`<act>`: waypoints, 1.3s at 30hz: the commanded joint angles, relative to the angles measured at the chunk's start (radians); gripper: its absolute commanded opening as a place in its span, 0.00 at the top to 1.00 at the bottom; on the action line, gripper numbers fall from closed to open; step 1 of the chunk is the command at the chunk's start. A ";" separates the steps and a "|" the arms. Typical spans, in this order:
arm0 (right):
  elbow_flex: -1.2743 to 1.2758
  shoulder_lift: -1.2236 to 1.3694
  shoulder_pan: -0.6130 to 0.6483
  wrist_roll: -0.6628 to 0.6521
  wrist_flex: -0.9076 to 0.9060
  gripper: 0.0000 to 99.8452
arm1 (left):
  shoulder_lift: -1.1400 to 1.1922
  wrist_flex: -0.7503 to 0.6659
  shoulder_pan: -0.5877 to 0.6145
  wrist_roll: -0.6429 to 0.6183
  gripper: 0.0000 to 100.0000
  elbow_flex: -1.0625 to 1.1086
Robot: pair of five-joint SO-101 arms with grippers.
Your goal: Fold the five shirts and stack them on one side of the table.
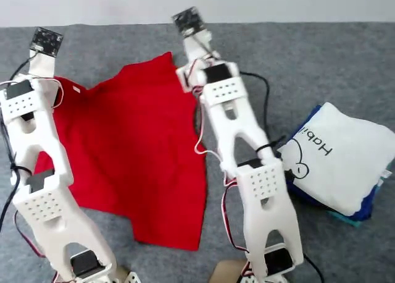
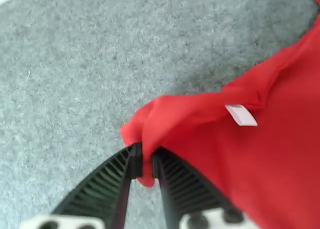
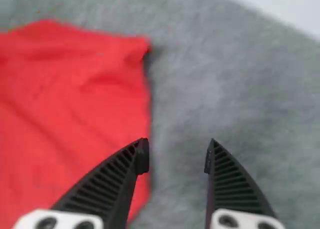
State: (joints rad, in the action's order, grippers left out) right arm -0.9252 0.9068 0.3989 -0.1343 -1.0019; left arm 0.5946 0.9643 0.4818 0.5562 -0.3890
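A red shirt [image 1: 142, 153] lies spread on the grey table between the two arms. My left gripper [image 2: 144, 160] is shut on a bunched far-left corner of the red shirt [image 2: 210, 139], close to its white tag [image 2: 241, 115]. My right gripper [image 3: 176, 156] is open just over the red shirt's [image 3: 65, 99] far right edge, one finger above the cloth and the other above bare table. At the right side of the table a stack of folded shirts [image 1: 339, 162] sits with a white one on top and blue ones beneath.
Grey felt table [image 1: 321, 67] stretches beyond the shirt at the back and right. The left arm [image 1: 37, 172] lies along the shirt's left edge. The right arm [image 1: 247, 165] stands between the red shirt and the stack.
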 commanded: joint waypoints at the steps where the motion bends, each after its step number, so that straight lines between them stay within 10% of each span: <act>1: -0.057 0.013 0.044 0.026 -0.019 0.81 | -0.018 0.023 -0.011 -0.002 1.00 -0.047; 12: -0.057 0.099 0.085 0.048 -0.154 0.81 | -0.018 0.094 -0.008 -0.003 1.00 -0.047; 19: -0.057 0.093 0.082 -0.103 -0.269 1.00 | -0.018 0.129 -0.008 -0.003 1.00 -0.047; 31: -0.345 0.074 0.084 -0.252 -0.785 0.99 | -0.020 0.143 -0.005 -0.003 1.00 -0.053; 39: -0.164 -0.076 0.070 -0.249 -0.797 0.99 | -0.021 0.164 -0.005 -0.003 1.00 -0.053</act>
State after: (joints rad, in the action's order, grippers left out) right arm -1.1722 0.9697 0.4787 -0.3690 -1.7507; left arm 0.5946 1.1208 0.4818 0.5577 -0.3951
